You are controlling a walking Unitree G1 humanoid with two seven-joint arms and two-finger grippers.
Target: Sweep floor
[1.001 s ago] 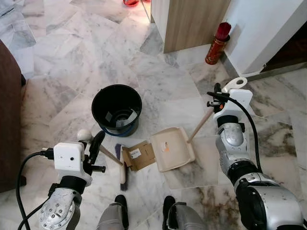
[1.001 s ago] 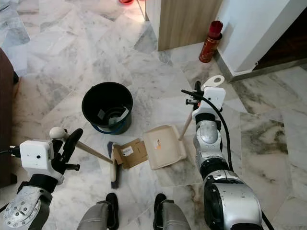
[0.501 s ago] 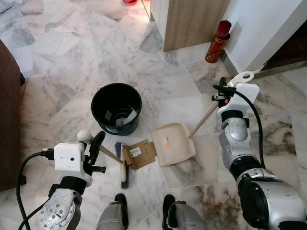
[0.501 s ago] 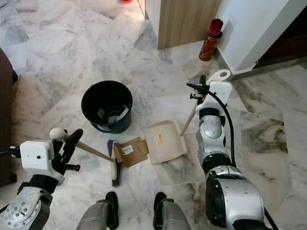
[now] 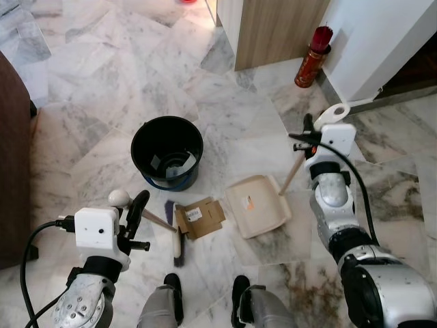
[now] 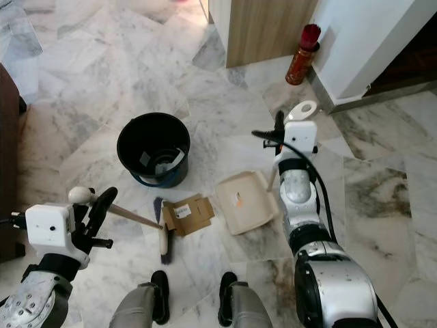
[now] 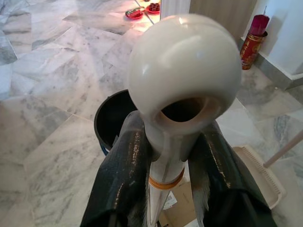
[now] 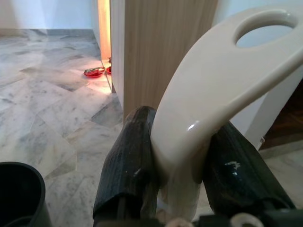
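Observation:
A cream dustpan lies flat on the marble floor, its long handle rising to my right gripper, which is shut on the handle's looped top. My left gripper is shut on the round-knobbed cream broom handle. The broom's dark brush head rests on the floor to the left of a flattened piece of brown cardboard. The cardboard lies between brush and dustpan, a small gap from the pan's mouth.
A black bucket with scraps inside stands just beyond the cardboard. A red cylinder stands by the white wall, next to a wooden panel. Dark furniture borders the left. My feet are close behind the brush.
The right gripper has shifted the dustpan a little to the right, away from the cardboard, and its handle now stands steeper. Broom and left gripper have stayed put.

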